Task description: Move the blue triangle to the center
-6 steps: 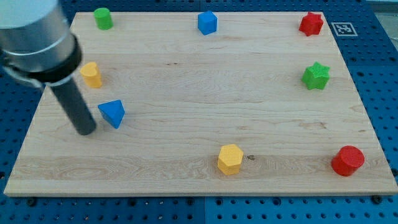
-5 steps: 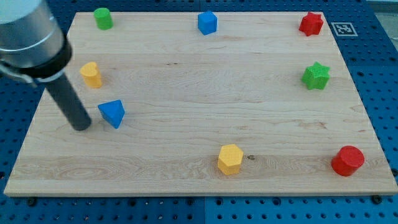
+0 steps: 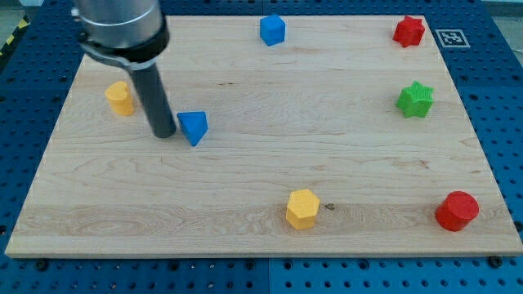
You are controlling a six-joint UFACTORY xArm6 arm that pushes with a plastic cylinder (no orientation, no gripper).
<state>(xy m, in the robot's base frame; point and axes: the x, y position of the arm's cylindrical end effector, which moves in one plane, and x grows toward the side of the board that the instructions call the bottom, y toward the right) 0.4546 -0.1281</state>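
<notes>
My tip (image 3: 163, 133) just left of blue triangle (image 3: 194, 127), approx touching. No hand, nothing grasped. Triangle left of worktop (image 3: 245, 204) ctr; rightward push remains.

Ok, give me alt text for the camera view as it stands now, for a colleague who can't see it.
My tip sits just to the view's left of the blue triangle, left of the wooden board's centre. A yellow block lies further left; a blue cube, red star, green star, red cylinder and yellow hexagon line the edges.
</notes>
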